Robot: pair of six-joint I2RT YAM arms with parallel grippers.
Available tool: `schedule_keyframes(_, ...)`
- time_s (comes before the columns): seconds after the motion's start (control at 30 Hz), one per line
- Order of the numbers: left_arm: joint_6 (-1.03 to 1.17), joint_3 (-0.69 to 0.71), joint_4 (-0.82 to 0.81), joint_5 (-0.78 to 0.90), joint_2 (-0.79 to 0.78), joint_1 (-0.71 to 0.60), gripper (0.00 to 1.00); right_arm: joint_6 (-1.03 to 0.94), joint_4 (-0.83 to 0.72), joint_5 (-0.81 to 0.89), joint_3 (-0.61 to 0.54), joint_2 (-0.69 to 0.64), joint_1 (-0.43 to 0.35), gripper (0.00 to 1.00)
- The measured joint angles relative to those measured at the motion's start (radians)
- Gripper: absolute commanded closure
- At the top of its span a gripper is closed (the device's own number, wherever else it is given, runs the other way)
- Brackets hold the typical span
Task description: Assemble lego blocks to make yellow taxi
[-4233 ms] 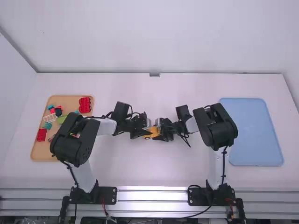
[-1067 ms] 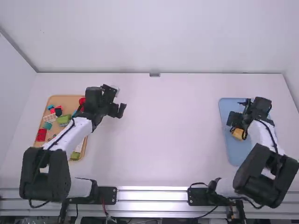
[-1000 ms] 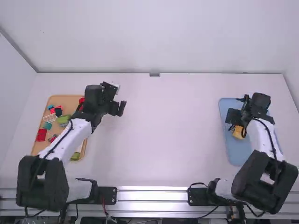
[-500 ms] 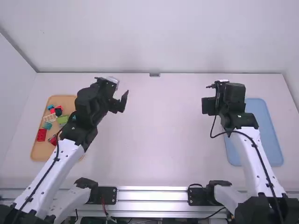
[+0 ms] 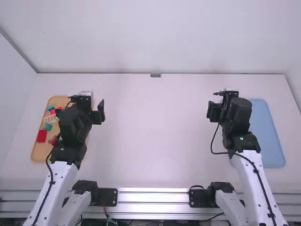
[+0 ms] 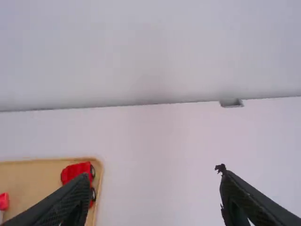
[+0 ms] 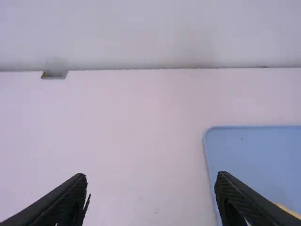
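Over the wooden tray's right edge, my left gripper (image 5: 86, 106) hangs above the table; in the left wrist view the left gripper (image 6: 155, 178) is open with nothing between its fingers. Left of the blue tray (image 5: 269, 136) is my right gripper (image 5: 224, 104), and in the right wrist view the right gripper (image 7: 151, 180) stands open and holds nothing. Beyond its right finger a yellow piece (image 7: 289, 212) lies on the blue tray, partly hidden by that finger. A red wheeled block (image 6: 77, 172) lies in the wooden tray's corner.
The wooden tray (image 5: 38, 151) at the left holds a red block (image 5: 41, 136), a teal block (image 5: 47, 127), a white lattice piece (image 5: 50, 119) and other small blocks. A small grey fixture (image 5: 155, 75) sits at the table's back edge.
The yellow-orange assembly was between both grippers mid-table, then at my right gripper over the blue tray. The right gripper has since moved left off it, empty. Lately the left gripper has shifted left.
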Motion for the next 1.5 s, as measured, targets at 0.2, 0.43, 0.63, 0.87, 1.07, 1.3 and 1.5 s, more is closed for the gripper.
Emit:
schedule_keyframes(0.2,-0.01,-0.126,0.0,0.001,-0.129,0.002,0.46,0.007,0.122,0.001,-0.12,-0.121,0.0,0.45)
schedule_keyframes(0.43,-0.013,-0.289,0.0,0.0,-0.294,0.002,0.63,0.007,0.185,0.0,-0.28,-0.29,0.0,0.62)
schedule_keyframes(0.63,-0.013,-0.434,0.0,0.001,-0.44,0.002,0.77,0.008,0.183,-0.001,-0.437,-0.44,0.0,0.77)
schedule_keyframes(0.87,-0.014,-0.555,0.0,0.001,-0.56,0.002,0.88,0.008,0.184,-0.002,-0.572,-0.577,0.0,0.89)
schedule_keyframes(1.07,-0.017,-0.606,0.008,0.0,-0.65,0.002,0.96,0.01,0.184,0.001,-0.681,-0.683,0.0,1.0)
schedule_keyframes(1.3,-0.02,-0.606,0.008,0.001,-0.737,0.002,1.0,0.008,0.192,0.0,-0.749,-0.784,0.0,1.0)
schedule_keyframes(1.5,-0.02,-0.606,0.008,0.001,-0.792,0.002,1.0,0.01,0.192,-0.003,-0.749,-0.86,0.0,1.0)
